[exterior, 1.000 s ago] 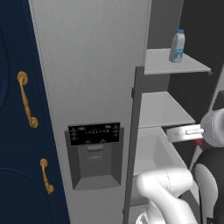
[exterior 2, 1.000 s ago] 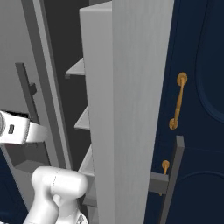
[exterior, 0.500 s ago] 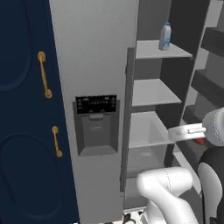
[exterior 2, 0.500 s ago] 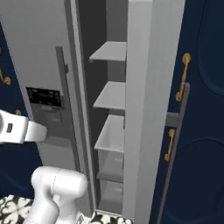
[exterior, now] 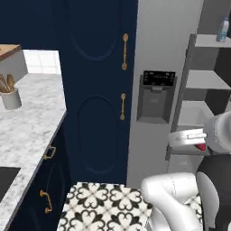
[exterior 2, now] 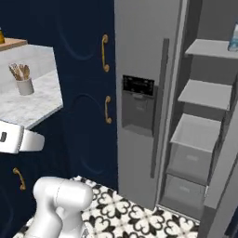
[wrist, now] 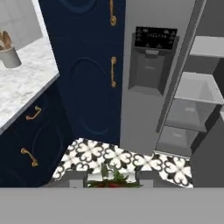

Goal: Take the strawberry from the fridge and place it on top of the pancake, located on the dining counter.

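Strawberry (wrist: 113, 181), tiny red fruit with green leaves, pinched in the tool (wrist: 111, 183). Carry step; tall grey fridge (exterior 2: 153, 69) open. Next: drive to the pancake desk.

We see tall navy cabinets (exterior: 97, 90) with gold handles (exterior: 125, 51) along the back wall. To their left a white-grey marble tabletop (exterior: 27, 122) carries a grey utensil holder (exterior: 11, 97) with wooden utensils. Patterned black-and-white tiles (exterior 2: 139, 216) cover the floor. The light is even and soft.
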